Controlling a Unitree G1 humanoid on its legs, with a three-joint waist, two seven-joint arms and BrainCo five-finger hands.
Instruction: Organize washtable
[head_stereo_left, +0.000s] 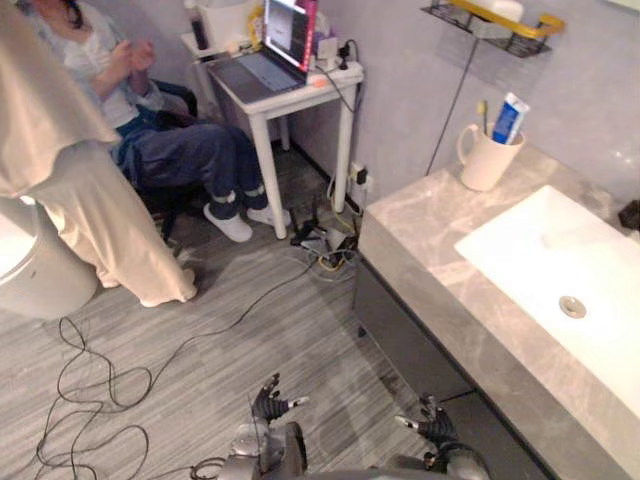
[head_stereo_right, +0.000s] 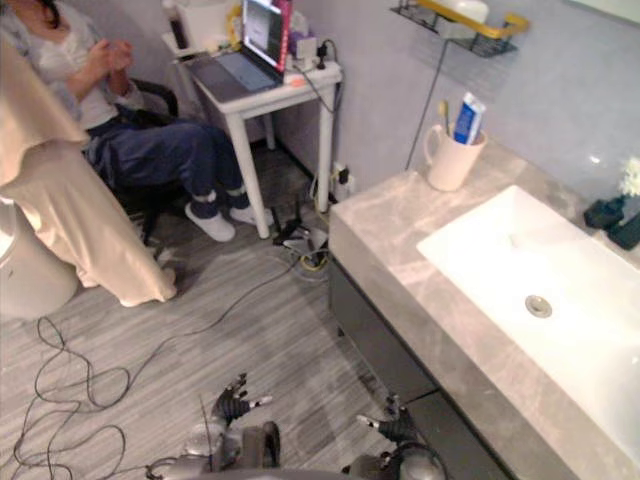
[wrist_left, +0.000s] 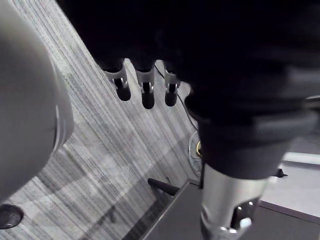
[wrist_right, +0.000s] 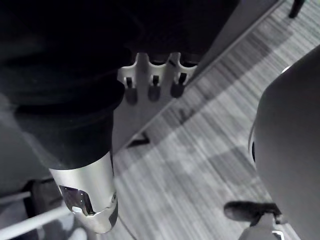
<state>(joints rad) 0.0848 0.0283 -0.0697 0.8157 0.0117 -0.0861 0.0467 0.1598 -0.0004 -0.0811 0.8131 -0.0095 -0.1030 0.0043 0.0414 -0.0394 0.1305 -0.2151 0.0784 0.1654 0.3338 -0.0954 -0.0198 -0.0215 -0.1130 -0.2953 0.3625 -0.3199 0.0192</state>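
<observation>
Countertop (head_stereo_left: 420, 215): a bare marble strip is offered at 1 o'clock, before the sink basin (head_stereo_left: 560, 270). Obstacles recorded: cup (head_stereo_left: 487, 155) at the far 1 o'clock corner, wire shelf (head_stereo_left: 495, 25) above it, cables (head_stereo_left: 100, 390) strewn on the floor at 10 o'clock.

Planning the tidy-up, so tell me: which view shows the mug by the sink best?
The left eye view: the mug stands whole on the counter, handle, toothbrush and toothpaste tube clear. The right eye view shows it nearly as well. Both wrist views face the floor.
</observation>
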